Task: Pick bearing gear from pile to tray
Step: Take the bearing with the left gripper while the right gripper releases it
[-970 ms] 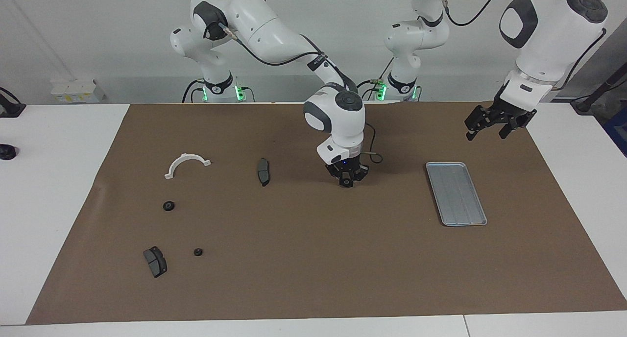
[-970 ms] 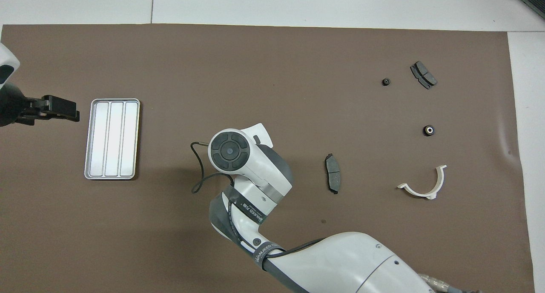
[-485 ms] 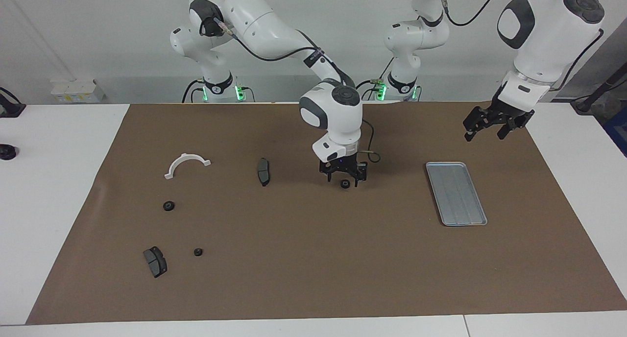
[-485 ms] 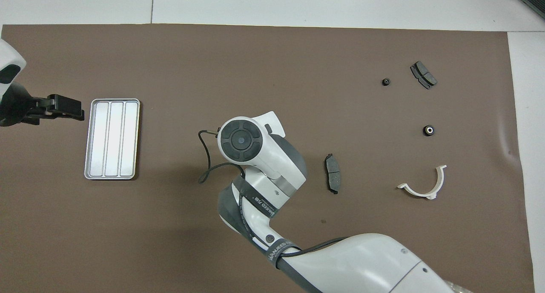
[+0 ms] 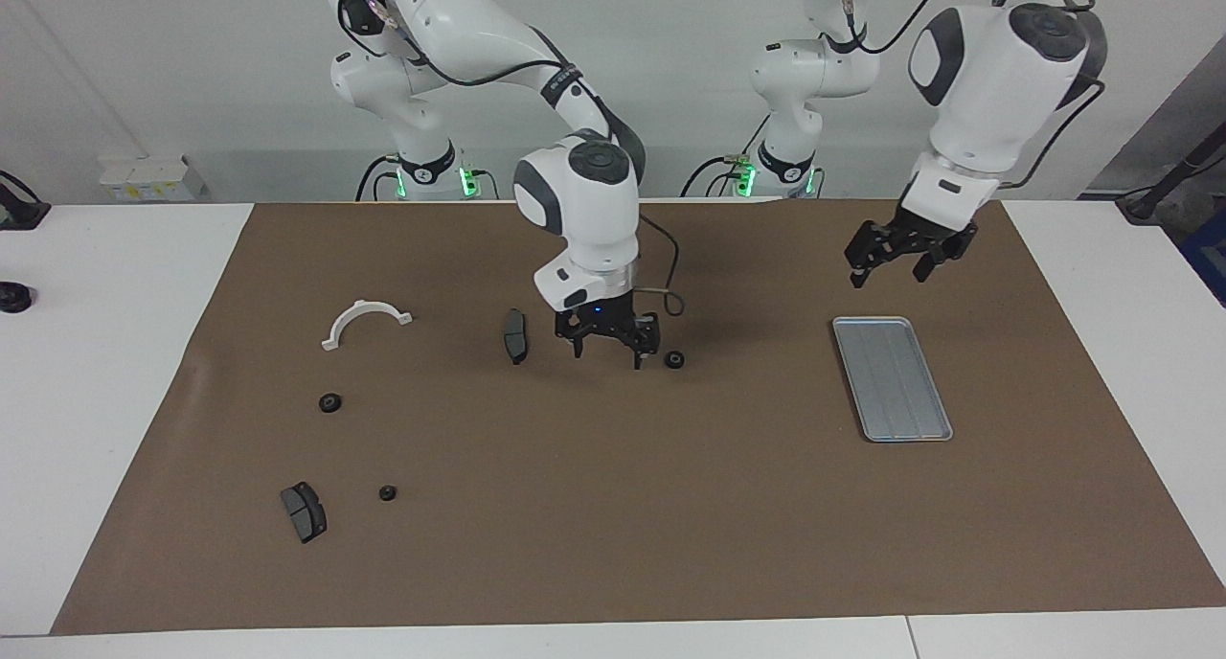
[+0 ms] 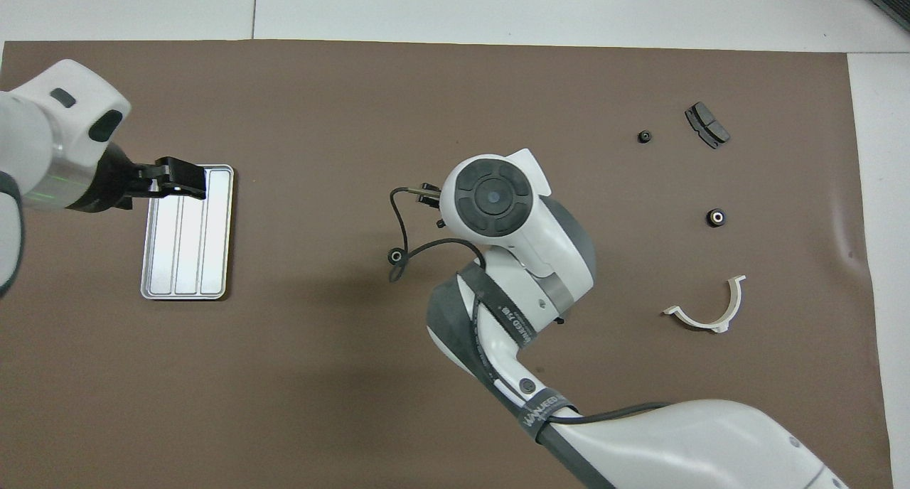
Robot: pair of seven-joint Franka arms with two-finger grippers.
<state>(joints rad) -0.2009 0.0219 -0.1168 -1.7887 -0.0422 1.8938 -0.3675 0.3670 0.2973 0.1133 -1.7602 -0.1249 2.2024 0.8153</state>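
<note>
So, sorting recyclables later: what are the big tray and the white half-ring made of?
The shallow silver-grey ribbed tray looks like bare metal, likely aluminium, from its dull sheen. The white half-ring bracket looks like matte moulded plastic, though that is unsure.

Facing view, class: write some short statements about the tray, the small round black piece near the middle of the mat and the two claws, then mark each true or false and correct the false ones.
1. The tray has nothing in it. True.
2. The right claw grips the round black piece. False: the piece lies on the mat beside the claw, which is open.
3. The left claw hangs above the mat near the tray. True.
4. The white half-ring lies in the tray. False: it lies on the mat toward the right arm's end.
5. A dark brake pad lies beside the right claw. True.
</note>
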